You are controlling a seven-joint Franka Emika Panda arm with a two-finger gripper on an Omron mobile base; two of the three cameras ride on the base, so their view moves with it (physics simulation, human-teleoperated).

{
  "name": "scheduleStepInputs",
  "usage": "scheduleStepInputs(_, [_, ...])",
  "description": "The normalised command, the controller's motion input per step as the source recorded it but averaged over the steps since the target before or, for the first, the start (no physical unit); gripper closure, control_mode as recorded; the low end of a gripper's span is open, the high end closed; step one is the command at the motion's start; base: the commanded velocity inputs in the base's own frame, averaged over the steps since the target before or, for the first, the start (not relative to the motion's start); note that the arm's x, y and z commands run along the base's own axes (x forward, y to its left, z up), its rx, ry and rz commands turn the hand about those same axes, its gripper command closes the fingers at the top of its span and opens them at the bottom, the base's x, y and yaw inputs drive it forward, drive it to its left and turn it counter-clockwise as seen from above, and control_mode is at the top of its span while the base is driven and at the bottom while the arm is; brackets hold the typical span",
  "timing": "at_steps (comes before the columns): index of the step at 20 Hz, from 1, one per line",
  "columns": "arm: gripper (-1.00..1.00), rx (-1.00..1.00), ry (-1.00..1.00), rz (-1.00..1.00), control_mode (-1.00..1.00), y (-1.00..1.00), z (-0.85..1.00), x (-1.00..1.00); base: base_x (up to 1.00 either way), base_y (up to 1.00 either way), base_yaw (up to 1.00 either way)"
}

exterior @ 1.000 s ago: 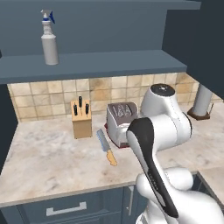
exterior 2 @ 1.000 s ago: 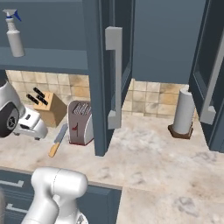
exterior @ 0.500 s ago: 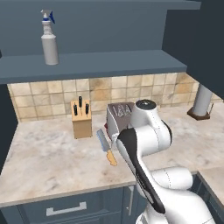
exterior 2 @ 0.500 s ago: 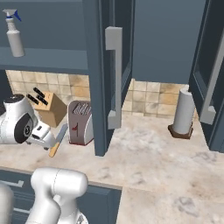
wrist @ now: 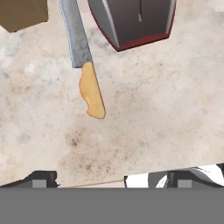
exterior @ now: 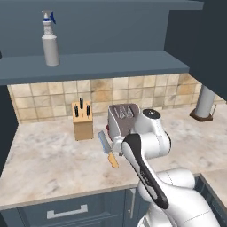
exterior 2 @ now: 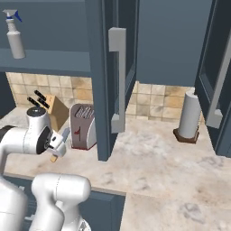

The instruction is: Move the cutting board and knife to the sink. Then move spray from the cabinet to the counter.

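the knife (wrist: 86, 65) lies flat on the bench (wrist: 157, 109) beside the toaster (wrist: 131, 19), apart from the wide, empty claw (wrist: 111, 179). best to centre over the orange handle, straddle it across its width, then descend squarely.

Colours on the kitchen worktop

Knife (wrist: 83, 61): grey blade, orange-tan handle; counter (exterior: 48, 164): beige marbled stone; toaster (exterior 2: 83, 126): grey with dark red base; backsplash (exterior: 53, 95): tan tiles; spray bottle (exterior: 50, 40): grey-white, blue nozzle; knife block (exterior: 82, 124): tan.
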Motion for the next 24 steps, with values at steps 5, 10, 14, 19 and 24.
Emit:
scheduleStepInputs(5, [-1.00,-0.05,0.00,0.00,-1.00,0.23,-0.13,0.29,0.00,0.00,0.00])
scheduleStepInputs(10, [-1.00,-0.16,0.00,0.00,-1.00,0.30,-0.07,0.41,0.00,0.00,0.00])
scheduleStepInputs(14, [-1.00,-0.18,0.16,0.05,-1.00,0.13,0.00,0.52,0.00,0.00,0.00])
scheduleStepInputs(19, [-1.00,-0.07,0.11,0.11,-1.00,0.00,0.00,0.49,0.00,0.00,0.00])
scheduleStepInputs(24, [-1.00,0.01,0.09,0.00,-1.00,0.00,-0.10,0.43,0.00,0.00,0.00])
